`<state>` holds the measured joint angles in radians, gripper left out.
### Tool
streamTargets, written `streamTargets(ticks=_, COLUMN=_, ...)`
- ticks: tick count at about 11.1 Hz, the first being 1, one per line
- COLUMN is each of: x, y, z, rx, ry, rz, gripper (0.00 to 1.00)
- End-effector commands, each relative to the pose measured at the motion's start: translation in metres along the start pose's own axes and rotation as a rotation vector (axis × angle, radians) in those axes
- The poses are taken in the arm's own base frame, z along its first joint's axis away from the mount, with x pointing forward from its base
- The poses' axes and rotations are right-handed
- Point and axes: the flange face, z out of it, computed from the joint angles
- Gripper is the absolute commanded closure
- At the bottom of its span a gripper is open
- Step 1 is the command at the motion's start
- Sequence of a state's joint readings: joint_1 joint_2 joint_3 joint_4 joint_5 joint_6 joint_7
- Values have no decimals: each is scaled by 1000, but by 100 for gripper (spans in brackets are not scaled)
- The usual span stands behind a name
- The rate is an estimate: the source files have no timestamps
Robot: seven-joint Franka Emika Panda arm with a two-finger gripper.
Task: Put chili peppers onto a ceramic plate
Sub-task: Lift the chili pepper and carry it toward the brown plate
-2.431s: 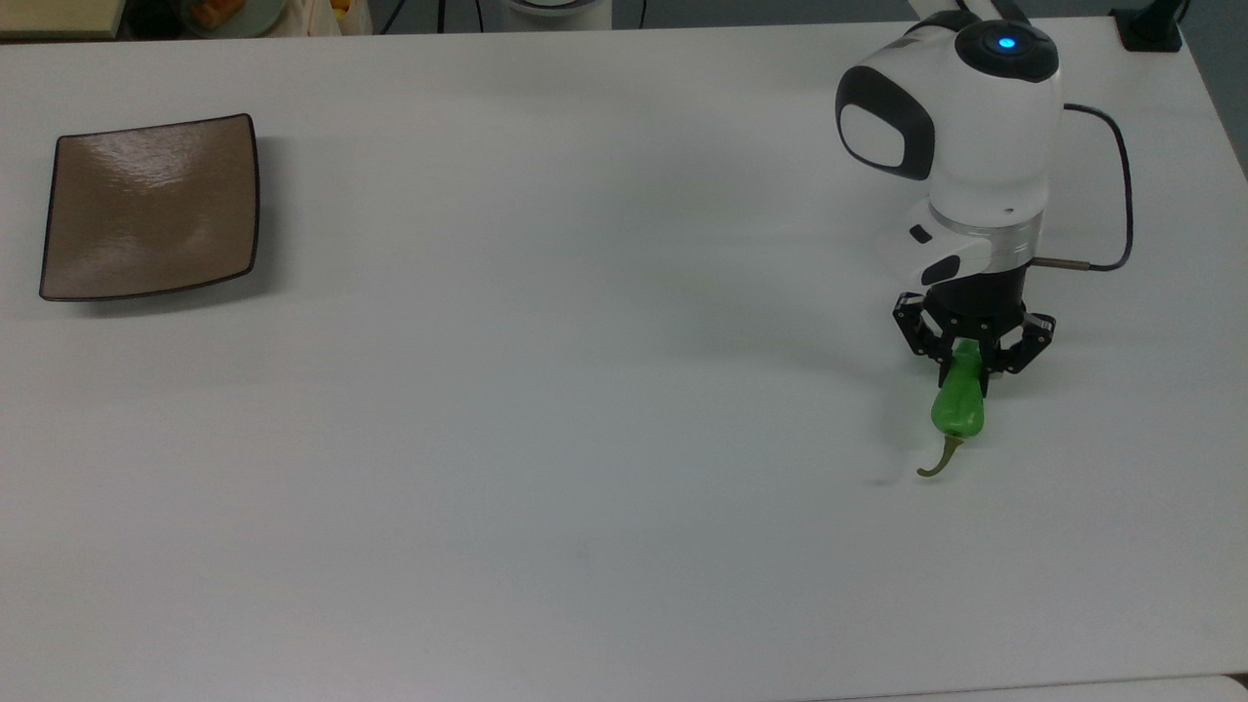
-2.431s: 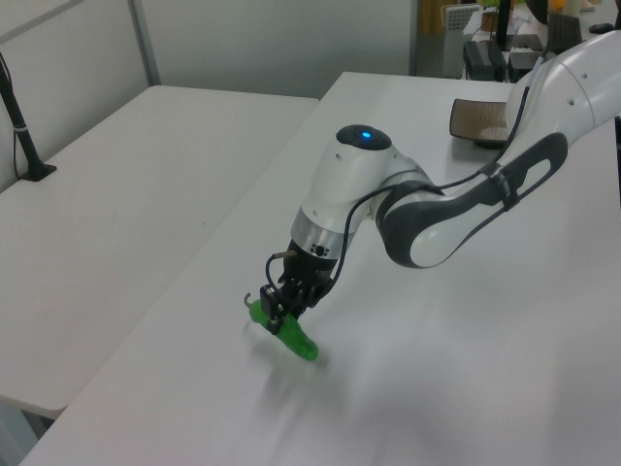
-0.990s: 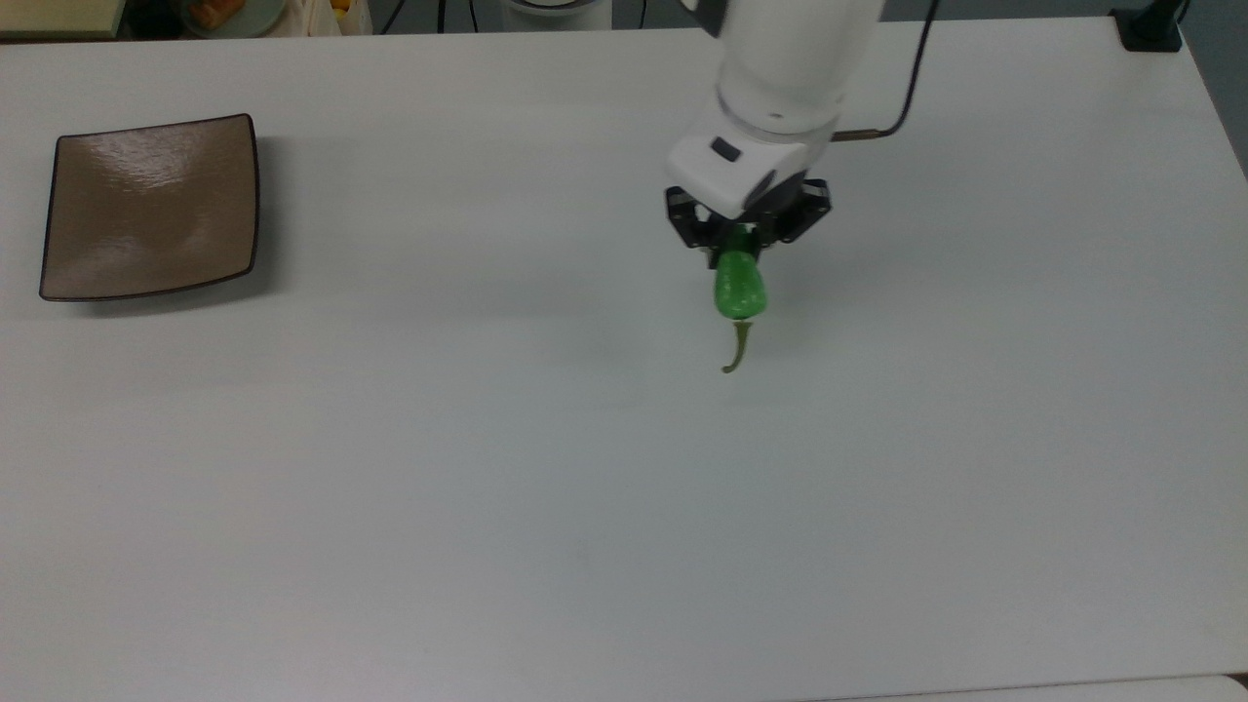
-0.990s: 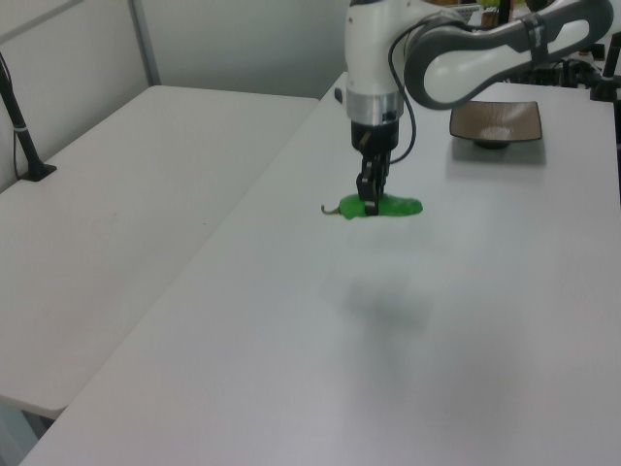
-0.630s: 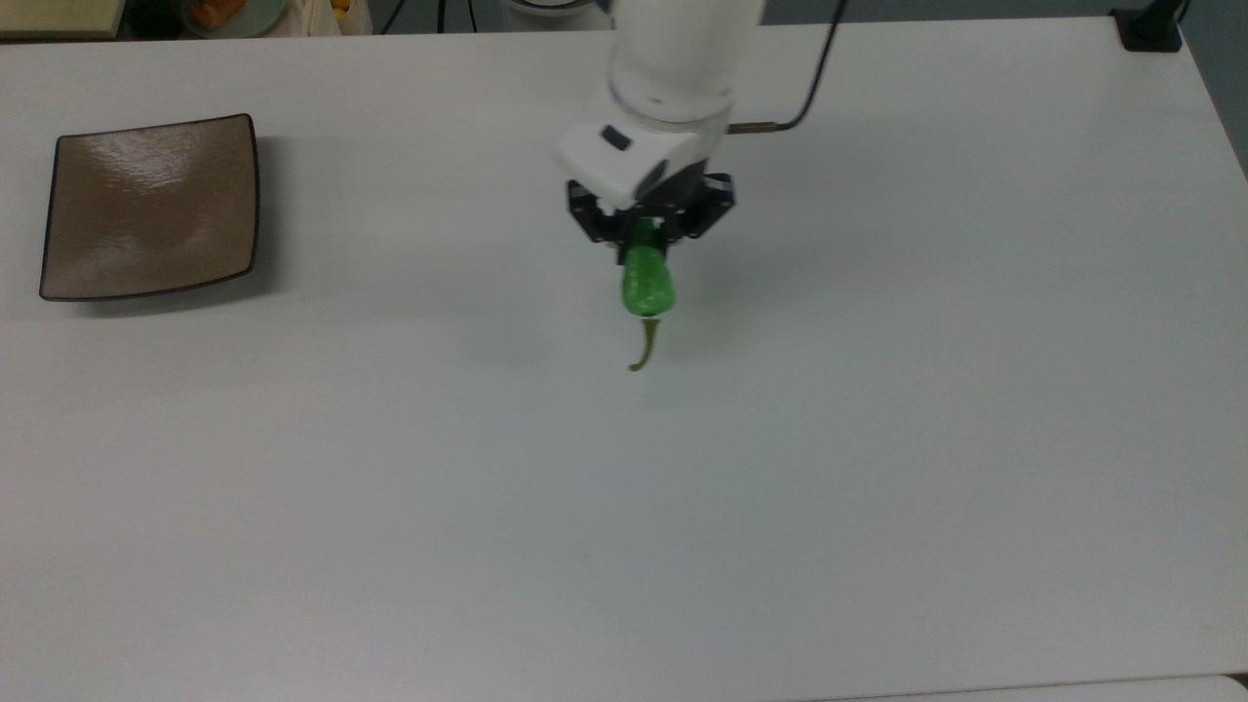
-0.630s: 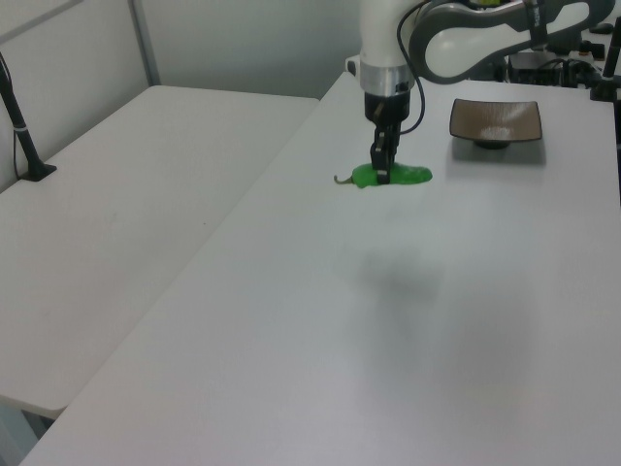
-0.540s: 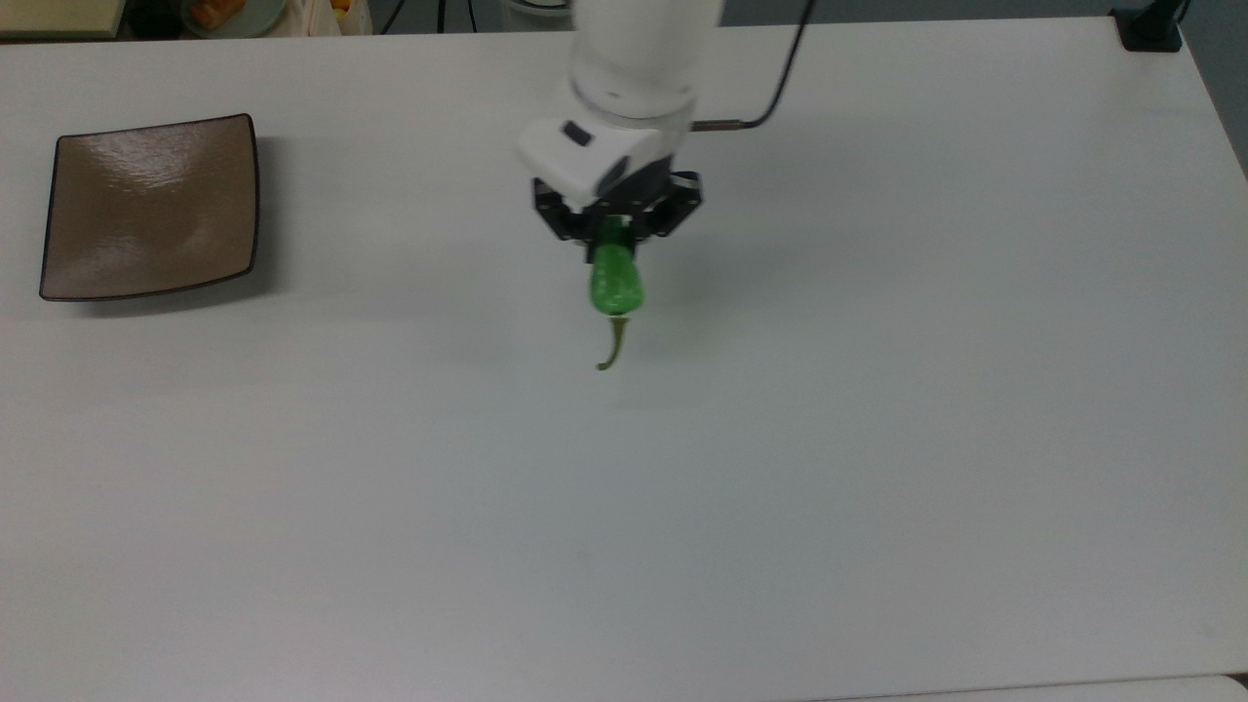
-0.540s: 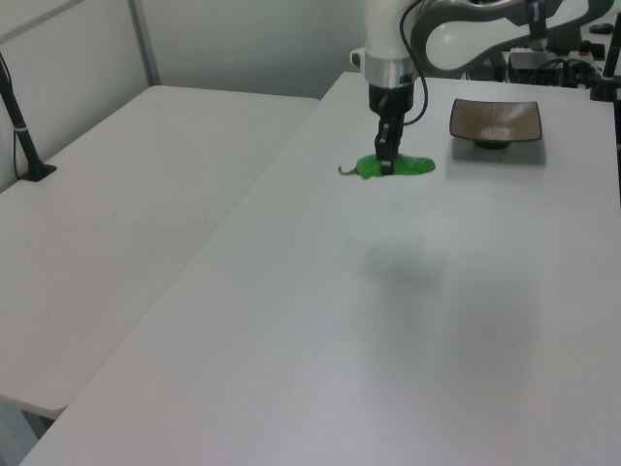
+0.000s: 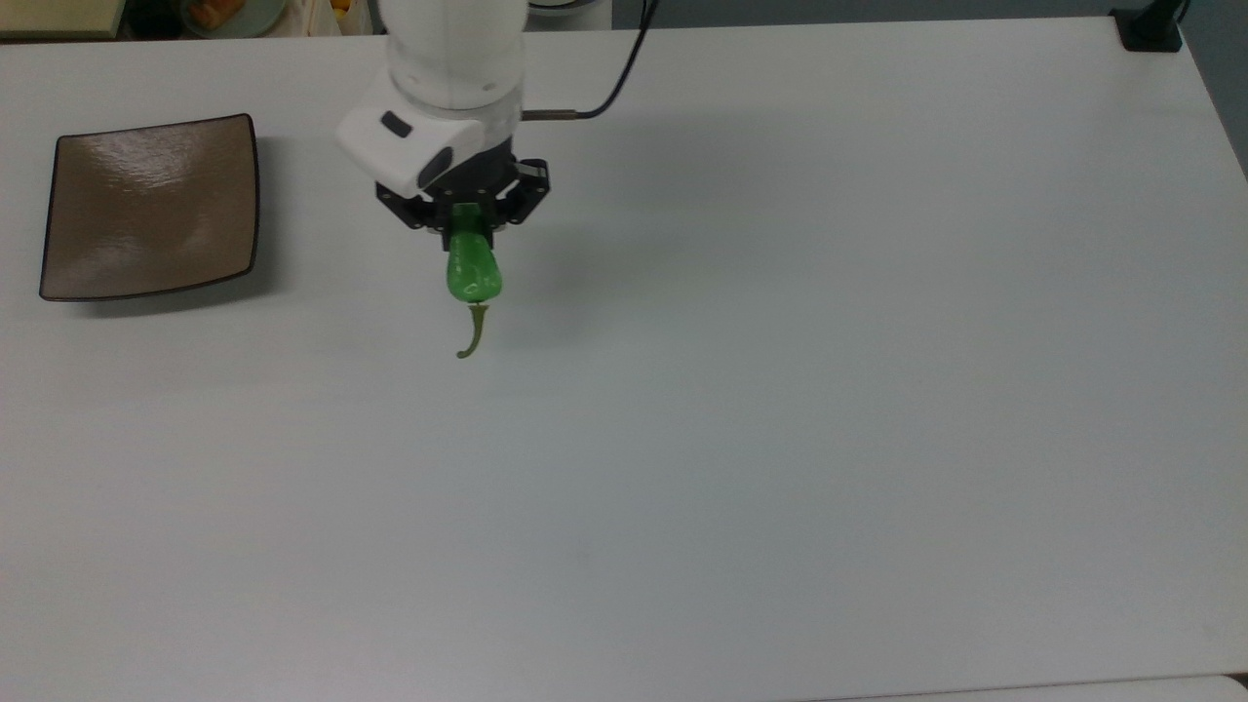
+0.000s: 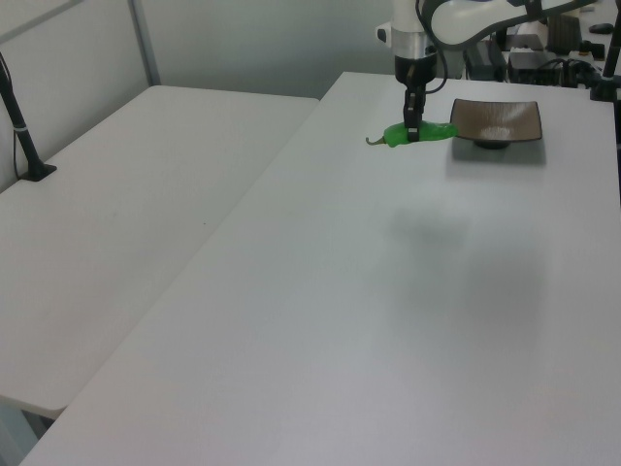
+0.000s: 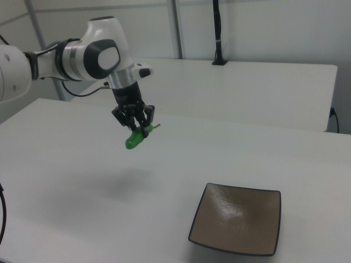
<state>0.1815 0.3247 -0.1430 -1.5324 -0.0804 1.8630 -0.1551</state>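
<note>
My gripper is shut on the green chili pepper and holds it in the air above the white table. The pepper lies roughly level, with its olive stem pointing toward the top view's bottom. The square brown ceramic plate sits bare at the top view's left, well to the left of the gripper. In the right view the plate lies toward the lower right of the held pepper.
The white table spreads wide to the top view's right and bottom. A second white table stands alongside, at the left view's left. A black post stands at the top view's upper right corner. The arm's cable trails behind the wrist.
The arm has lifted the pepper off the table at the top view's right and carried it leftward toward the plate, still gripped. The plate has not moved.
</note>
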Motion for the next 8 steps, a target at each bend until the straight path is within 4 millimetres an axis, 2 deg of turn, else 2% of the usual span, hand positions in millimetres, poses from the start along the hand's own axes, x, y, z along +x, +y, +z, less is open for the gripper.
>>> streamTargets(ticks=1, x=-26, y=38, z=4, rx=23, ry=-11, rz=-100, gripper=99)
streamTargets(ticks=3, x=-38, y=73, z=1, rx=21, ry=-7, rz=-160, gripper=99)
streamTargets(ticks=6, x=-53, y=120, z=8, rx=13, ry=-6, rz=-228, gripper=99)
streamTargets(ticks=8, x=-63, y=144, z=14, rx=10, ry=0, rz=-259, gripper=98)
